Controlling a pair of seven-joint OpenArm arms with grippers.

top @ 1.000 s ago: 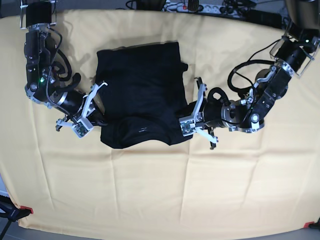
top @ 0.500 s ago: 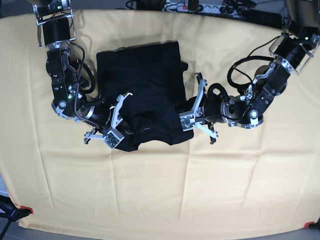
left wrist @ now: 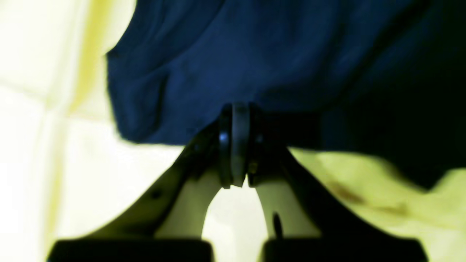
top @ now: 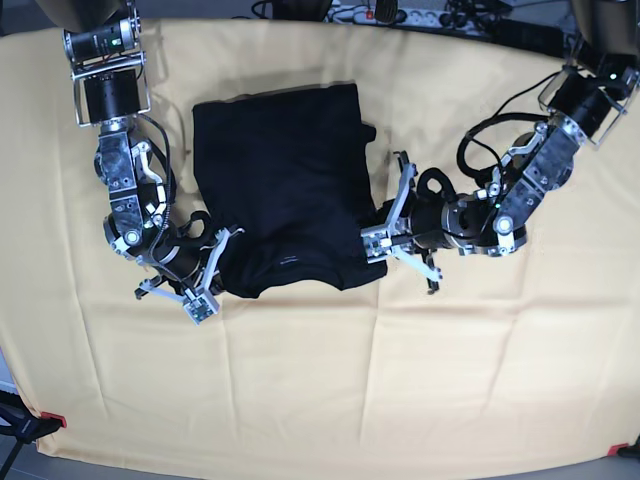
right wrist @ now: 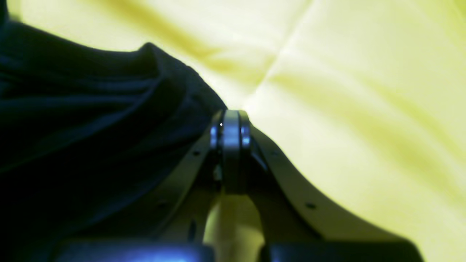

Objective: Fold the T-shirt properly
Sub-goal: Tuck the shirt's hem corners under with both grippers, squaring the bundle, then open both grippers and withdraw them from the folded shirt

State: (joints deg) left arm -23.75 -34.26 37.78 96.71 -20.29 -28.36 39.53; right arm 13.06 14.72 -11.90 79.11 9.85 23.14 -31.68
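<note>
The dark navy T-shirt (top: 285,190) lies folded into a rough rectangle on the yellow cloth. My left gripper (top: 372,247) is shut with its tips at the shirt's lower right corner. In the left wrist view the shut tips (left wrist: 235,122) lie against the hem of the shirt (left wrist: 255,54). I see no cloth between them. My right gripper (top: 200,303) is shut, just off the shirt's lower left corner. In the right wrist view its tips (right wrist: 231,125) touch the edge of the shirt (right wrist: 91,120), with bare yellow cloth to the right.
The pale yellow cloth (top: 330,390) covers the whole table and is creased. Cables and a power strip (top: 390,15) run along the back edge. Red clamps (top: 50,418) hold the front corners.
My right gripper swept in over the shirt's lower left part, then drew back down and left; that corner now sits tucked further in. My left gripper stayed at the lower right corner.
</note>
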